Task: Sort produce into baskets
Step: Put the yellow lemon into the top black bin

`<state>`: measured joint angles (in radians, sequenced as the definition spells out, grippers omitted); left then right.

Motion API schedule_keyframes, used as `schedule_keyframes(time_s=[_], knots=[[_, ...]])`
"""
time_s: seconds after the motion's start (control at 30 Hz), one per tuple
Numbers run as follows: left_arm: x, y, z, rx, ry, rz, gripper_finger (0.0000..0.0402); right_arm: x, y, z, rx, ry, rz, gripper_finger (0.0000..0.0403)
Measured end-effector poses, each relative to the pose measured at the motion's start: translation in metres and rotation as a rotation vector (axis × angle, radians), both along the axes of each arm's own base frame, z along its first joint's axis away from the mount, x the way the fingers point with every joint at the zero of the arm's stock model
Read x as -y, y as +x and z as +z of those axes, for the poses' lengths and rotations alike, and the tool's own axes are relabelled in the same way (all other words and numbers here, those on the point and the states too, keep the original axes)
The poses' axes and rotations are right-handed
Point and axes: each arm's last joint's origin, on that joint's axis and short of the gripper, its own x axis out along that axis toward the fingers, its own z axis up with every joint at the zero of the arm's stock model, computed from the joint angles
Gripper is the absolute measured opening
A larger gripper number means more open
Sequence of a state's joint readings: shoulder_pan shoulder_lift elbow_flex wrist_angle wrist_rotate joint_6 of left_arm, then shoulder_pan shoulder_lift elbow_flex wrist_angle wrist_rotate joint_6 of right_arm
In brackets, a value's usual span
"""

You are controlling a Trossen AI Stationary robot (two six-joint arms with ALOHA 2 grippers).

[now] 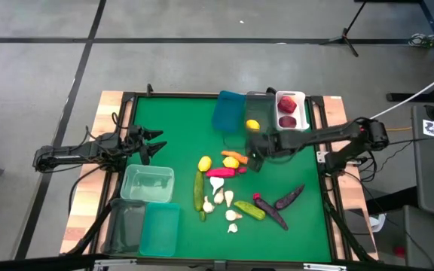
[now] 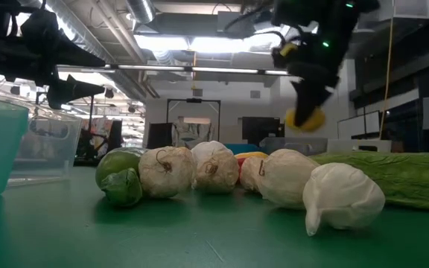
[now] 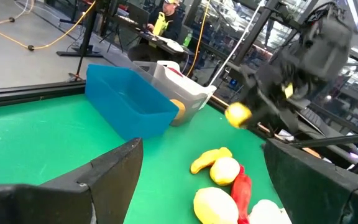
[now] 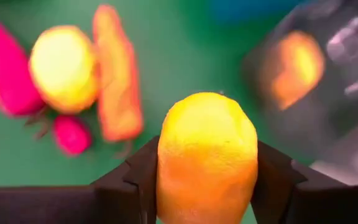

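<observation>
My right gripper is shut on a yellow lemon above the middle of the green table, just near of the grey-clear basket, which holds another lemon. The held lemon also shows in the low view and the left wrist view. My left gripper is open and empty over the table's left part. Two lemons, a carrot, a pink pepper, cucumbers, garlic and eggplants lie on the table. My right gripper pinches the lemon between its two fingers, one on each opposite side of the fruit. The fingers come from the table's right side, slanting down. The lemon is lifted clear of the table.
A blue basket and a white basket holding two red apples flank the grey-clear one at the far edge. Pale clear, dark clear and teal baskets stand at the near left.
</observation>
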<state>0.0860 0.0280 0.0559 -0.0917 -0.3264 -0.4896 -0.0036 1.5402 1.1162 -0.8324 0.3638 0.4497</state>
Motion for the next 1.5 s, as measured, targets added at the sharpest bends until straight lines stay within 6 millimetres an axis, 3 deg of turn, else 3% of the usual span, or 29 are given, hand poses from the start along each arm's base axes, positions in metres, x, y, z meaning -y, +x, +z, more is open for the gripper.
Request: schedule_keyframes(time_s=[0.13,0.23,0.43,0.6,0.7,0.93,1.1,1.5], knots=[[0.0,0.0,0.0,0.0,0.001,0.0,0.0329,0.033,0.004,0.026,-0.024,-0.089,0.015,0.0185],[0.0,0.0,0.0,0.0,0.001,0.0,0.0329,0.061,0.002,0.035,-0.032,-0.126,0.007,0.0189],[0.0,0.0,0.0,-0.011,0.025,-0.002,0.0329,0.125,-0.021,0.02,-0.05,-0.054,-0.035,0.0184],[0.0,0.0,0.0,-0.015,0.033,0.009,0.0329,0.176,-0.041,0.014,0.103,-0.013,-0.099,0.0195],[0.0,0.0,0.0,-0.014,0.032,0.01,0.0329,0.193,-0.049,0.014,0.183,-0.007,-0.115,0.0197],[0.0,0.0,0.0,-0.011,0.025,0.01,0.0329,0.198,-0.054,0.006,0.197,-0.017,-0.06,0.0199],[0.0,0.0,0.0,-0.009,0.022,0.01,0.0329,0.193,-0.05,-0.001,0.212,-0.006,0.082,0.0205],[0.0,0.0,0.0,-0.007,0.017,0.0,0.0329,0.194,-0.051,-0.001,0.175,-0.05,0.102,0.0291]])
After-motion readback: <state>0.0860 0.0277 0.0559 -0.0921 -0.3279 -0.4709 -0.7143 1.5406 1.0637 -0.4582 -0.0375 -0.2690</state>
